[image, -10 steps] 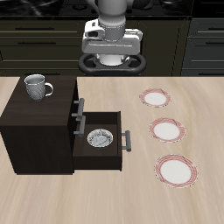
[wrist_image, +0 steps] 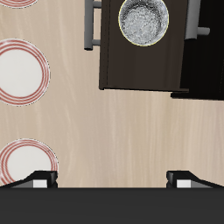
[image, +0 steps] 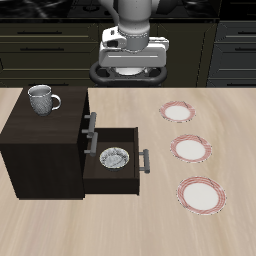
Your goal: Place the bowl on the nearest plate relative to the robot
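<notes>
While speckled round bowl (wrist_image: pixel 143 21) sits in drawer (wrist_image: pixel 140 74), gripper (wrist_image: pixel 108 178) seemingly spread.

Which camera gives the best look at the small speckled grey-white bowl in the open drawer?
The wrist view: it looks straight down into the small speckled grey-white bowl, showing most of its rim and pattern inside the dark open drawer. The exterior view shows it smaller, at an angle.

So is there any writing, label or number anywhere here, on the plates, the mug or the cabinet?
None: no readable text in either view.
The plates carry only red rim stripes.
The bowl shows just dark speckles.
The mug and cabinet are plain.
</notes>
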Motion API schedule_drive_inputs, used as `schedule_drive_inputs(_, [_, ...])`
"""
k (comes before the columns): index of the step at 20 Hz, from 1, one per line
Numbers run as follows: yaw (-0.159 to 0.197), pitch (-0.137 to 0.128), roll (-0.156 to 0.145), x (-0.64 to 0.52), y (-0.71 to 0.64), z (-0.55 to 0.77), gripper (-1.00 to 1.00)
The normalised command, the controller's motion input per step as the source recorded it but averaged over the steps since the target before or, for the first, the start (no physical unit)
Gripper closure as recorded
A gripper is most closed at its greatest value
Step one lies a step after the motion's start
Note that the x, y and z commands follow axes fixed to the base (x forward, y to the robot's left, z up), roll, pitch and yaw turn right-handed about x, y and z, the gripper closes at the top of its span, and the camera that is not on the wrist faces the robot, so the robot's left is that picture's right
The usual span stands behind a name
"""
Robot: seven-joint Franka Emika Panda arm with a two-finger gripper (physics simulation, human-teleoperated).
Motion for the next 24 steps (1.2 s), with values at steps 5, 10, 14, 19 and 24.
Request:
schedule_drive_inputs(5, [-0.024,-0.005,-0.013,0.32,-0.04,-0.06,-1.00])
schedule_drive_inputs(10, [0.023,-0.060,-0.036,0.27,-0.05,0.06,-1.00])
schedule_drive_inputs(14, [-0.010,-0.041,-0.063,0.32,-0.16,-0.02,-1.00])
schedule_drive_inputs(19, [-0.042,-0.003,-0.050,0.29,-0.12,0.01,-1.00])
schedule_drive_inputs(24, [-0.043,0.000,-0.018,0.30,-0.01,0.02,-1.00])
